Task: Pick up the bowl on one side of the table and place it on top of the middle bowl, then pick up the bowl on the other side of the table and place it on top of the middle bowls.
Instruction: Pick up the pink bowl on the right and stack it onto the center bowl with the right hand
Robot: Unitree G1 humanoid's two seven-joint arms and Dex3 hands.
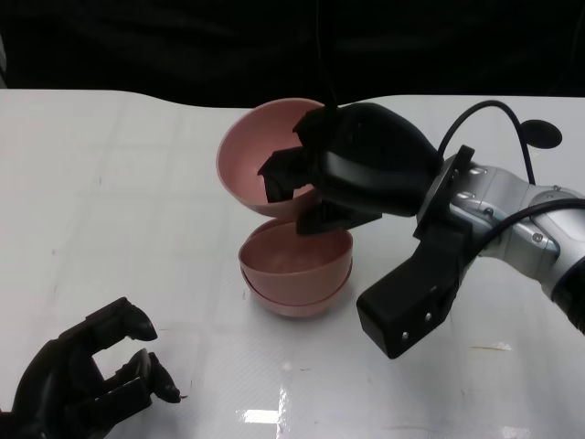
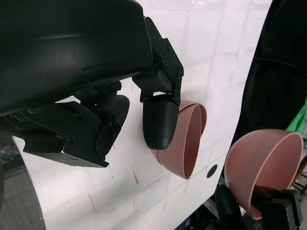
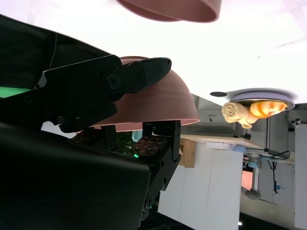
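Two pink bowls (image 1: pixel 294 271) sit nested at the middle of the white table (image 1: pixel 110 201); the left wrist view shows them edge-on as the stacked bowls (image 2: pixel 184 143). My right hand (image 1: pixel 352 169) grips a third pink bowl (image 1: pixel 256 151) by its rim, tilted on its side, above and just behind the stack. In the right wrist view this held bowl (image 3: pixel 163 103) lies between my fingers (image 3: pixel 120 79), with the stack's rim (image 3: pixel 172 9) beyond it. The held bowl (image 2: pixel 261 165) also shows in the left wrist view. My left hand (image 1: pixel 91 380) hovers above the table at the near left, fingers apart, holding nothing.
A black cable (image 1: pixel 498 114) loops over my right forearm (image 1: pixel 512 215) near the table's far right edge. A small dark mark (image 1: pixel 183 395) lies on the table beside my left hand. Black background lies beyond the far edge.
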